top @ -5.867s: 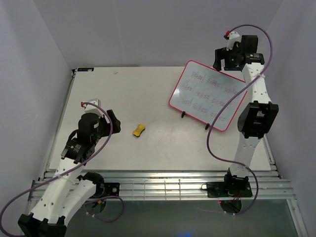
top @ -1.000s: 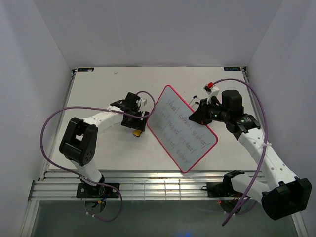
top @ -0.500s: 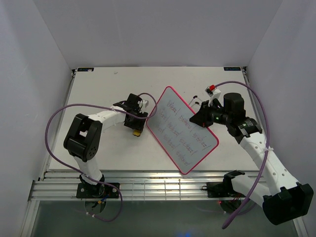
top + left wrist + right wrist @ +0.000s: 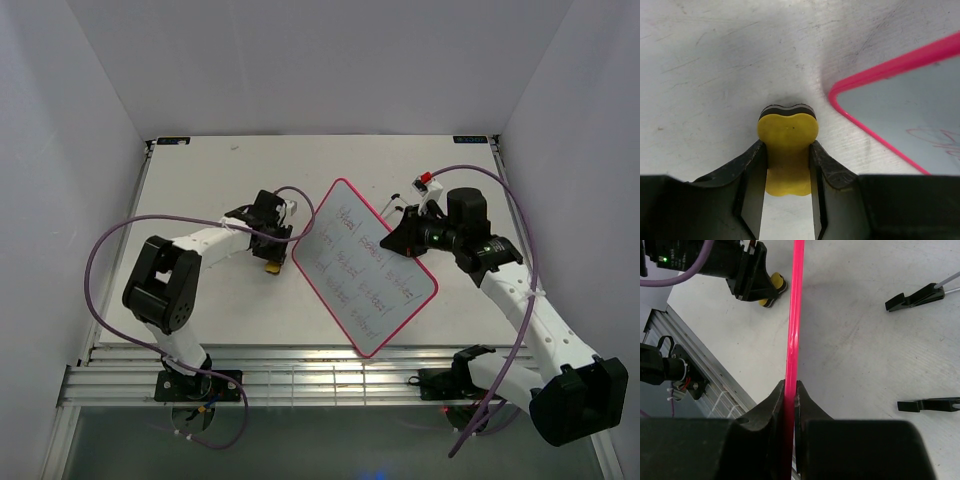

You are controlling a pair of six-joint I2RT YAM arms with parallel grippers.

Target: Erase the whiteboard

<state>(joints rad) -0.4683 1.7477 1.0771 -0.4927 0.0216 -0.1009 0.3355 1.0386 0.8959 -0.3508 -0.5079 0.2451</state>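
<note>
The whiteboard [image 4: 365, 265], glossy white with a pink-red frame and faint writing, is held tilted over the middle of the table. My right gripper [image 4: 402, 238] is shut on its right edge; in the right wrist view the pink frame [image 4: 796, 315] runs edge-on between the jaws of the right gripper [image 4: 790, 387]. A small yellow peanut-shaped eraser [image 4: 788, 135] lies on the table just left of the board's corner [image 4: 880, 75]. My left gripper [image 4: 787, 155] is shut on the eraser's waist. From above, the left gripper [image 4: 270, 252] sits over the eraser [image 4: 271, 267].
Two small black foot pieces [image 4: 914, 297] [image 4: 930, 404] lie on the table right of the board. The table's near edge with metal rails [image 4: 320, 375] runs below the board. White walls enclose the table on three sides.
My left gripper has closed onto the yellow eraser. The right arm has moved the board to the middle of the table, with its lower corner swinging nearer to the front edge.
</note>
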